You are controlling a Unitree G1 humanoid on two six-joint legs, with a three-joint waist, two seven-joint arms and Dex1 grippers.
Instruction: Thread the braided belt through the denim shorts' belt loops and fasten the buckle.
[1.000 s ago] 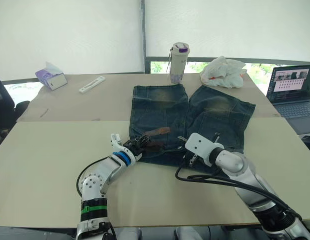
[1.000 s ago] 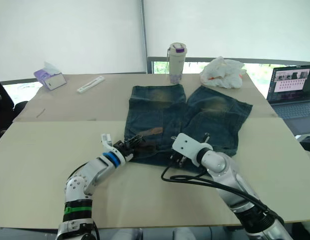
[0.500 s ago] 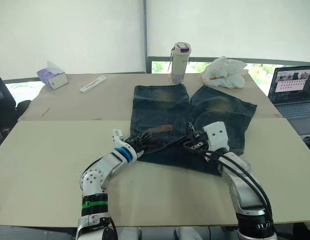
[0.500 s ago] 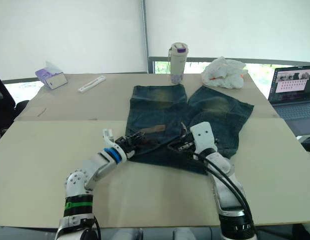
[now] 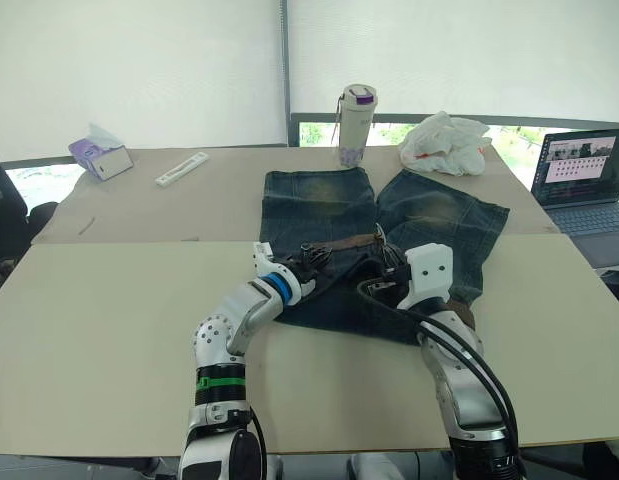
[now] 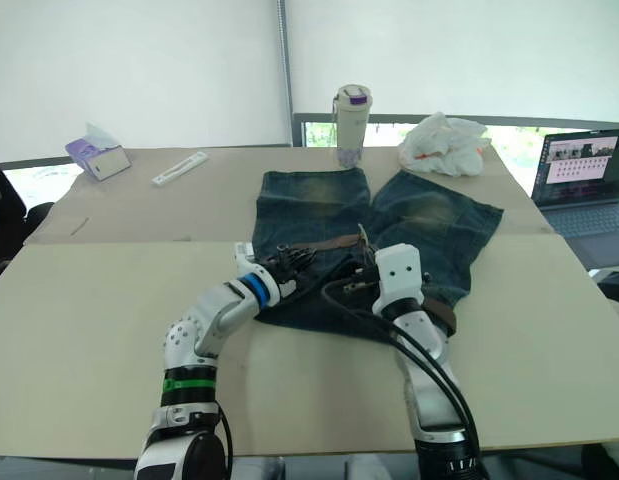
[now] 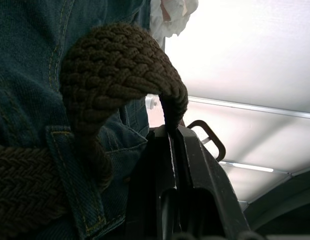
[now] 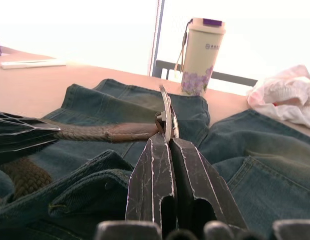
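On tan table [image 5: 109,330], right fingers [image 8: 167,150] pinch buckle [image 8: 167,117]; left wrist view shows left fingers [image 7: 170,150] clamping braided belt [image 7: 114,65].

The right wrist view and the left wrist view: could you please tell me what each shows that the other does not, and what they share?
Right wrist alone: the right gripper shut on the buckle, and a flowered tumbler behind. Left wrist alone: the left gripper shut on a bent loop of the braided belt, and a belt loop over the strap. Both: belt and denim shorts.
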